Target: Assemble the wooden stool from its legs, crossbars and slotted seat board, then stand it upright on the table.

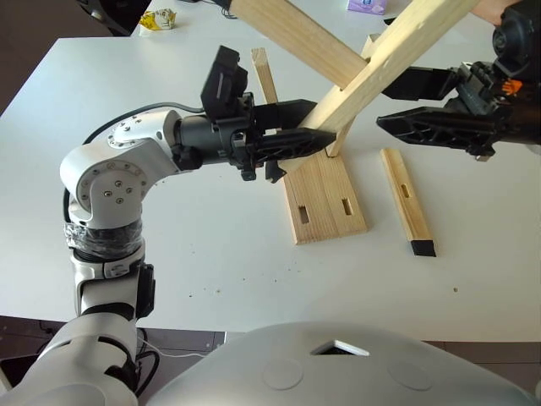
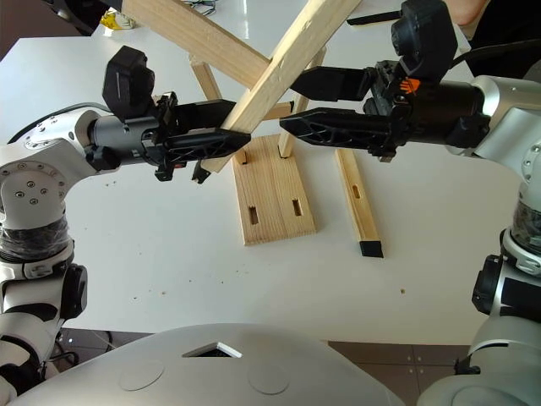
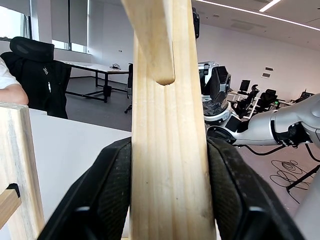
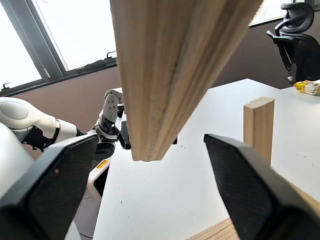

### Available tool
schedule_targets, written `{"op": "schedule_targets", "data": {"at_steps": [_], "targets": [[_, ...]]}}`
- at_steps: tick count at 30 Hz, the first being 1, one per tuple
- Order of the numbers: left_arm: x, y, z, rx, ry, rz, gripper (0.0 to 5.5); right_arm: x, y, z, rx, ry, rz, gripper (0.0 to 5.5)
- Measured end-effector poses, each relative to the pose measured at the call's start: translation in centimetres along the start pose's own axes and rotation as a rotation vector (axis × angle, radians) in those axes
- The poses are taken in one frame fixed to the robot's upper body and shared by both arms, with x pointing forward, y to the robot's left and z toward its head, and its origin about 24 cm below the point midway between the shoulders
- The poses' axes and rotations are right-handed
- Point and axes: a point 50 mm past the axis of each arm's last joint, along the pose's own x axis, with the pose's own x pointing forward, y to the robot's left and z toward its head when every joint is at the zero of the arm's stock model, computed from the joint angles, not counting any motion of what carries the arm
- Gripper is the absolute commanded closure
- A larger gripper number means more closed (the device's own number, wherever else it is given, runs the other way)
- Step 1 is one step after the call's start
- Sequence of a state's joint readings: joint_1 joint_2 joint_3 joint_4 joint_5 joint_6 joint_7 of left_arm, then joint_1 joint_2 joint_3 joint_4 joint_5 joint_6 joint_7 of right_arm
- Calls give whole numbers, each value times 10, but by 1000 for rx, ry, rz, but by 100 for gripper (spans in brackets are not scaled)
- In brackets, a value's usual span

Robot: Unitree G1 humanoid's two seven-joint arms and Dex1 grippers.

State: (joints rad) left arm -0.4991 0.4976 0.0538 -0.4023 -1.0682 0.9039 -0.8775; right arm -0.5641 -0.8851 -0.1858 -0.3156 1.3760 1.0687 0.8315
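Note:
My left gripper [image 1: 321, 124] is shut on the lower end of a long wooden leg [image 1: 397, 46], which slants up to the right above the table. A second wooden bar [image 1: 287, 34] crosses it higher up. My right gripper [image 2: 287, 101] stands open just beside the slanted leg, its fingers apart and not touching it. In the right wrist view the leg's end [image 4: 165, 75] hangs between the two fingers [image 4: 245, 185]. The slotted seat board [image 1: 325, 199] lies flat below, with a short piece [image 1: 341, 139] upright at its far end. A loose leg [image 1: 407, 203] with a black cap lies to the board's right.
Another wooden piece [image 1: 264, 74] sits at the board's far left corner. A yellow packet [image 1: 159, 19] and a purple box [image 1: 368, 5] lie at the table's far edge. Part of a person's hand [image 1: 489, 10] shows at the top right. The white table [image 1: 211, 254] is bare in front.

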Motion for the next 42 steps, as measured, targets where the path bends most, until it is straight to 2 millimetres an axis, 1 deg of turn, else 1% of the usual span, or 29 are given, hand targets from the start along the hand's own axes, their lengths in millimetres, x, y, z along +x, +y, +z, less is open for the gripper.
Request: {"op": "schedule_targets", "data": {"at_steps": [5, 10, 15, 17, 19, 20, 23, 29, 40, 41, 42], "targets": [[2, -1, -3, -6, 2, -5, 344, 2, -2, -1, 11, -20, -5, 139], [2, -6, -10, -16, 7, -14, 344, 10, -4, -4, 22, -20, 23, 139], [4, -9, -13, -14, 10, -23, 344, 12, -3, -1, 15, -10, 39, 139], [4, -9, -13, -14, 11, -24, 344, 13, -3, -1, 18, -7, 44, 167], [4, -9, -14, -16, 12, -25, 344, 13, -2, -2, 26, 1, 54, 206], [4, -9, -14, -18, 12, -25, 344, 13, -2, -2, 29, 4, 57, 215], [4, -9, -14, -18, 14, -26, 344, 13, -2, -3, 34, 9, 69, 266], [3, -8, -14, -1, 9, -21, 344, 13, -1, -5, 31, 32, 81, 348], [1, -9, -18, 1, 28, -30, 344, 15, 0, -7, 10, 69, 90, 348], [1, -10, -18, 4, 32, -30, 307, 15, 0, -7, 7, 71, 92, 348], [1, -10, -19, -14, 41, -33, 304, 15, 1, -7, 8, 77, 95, 348]]}}
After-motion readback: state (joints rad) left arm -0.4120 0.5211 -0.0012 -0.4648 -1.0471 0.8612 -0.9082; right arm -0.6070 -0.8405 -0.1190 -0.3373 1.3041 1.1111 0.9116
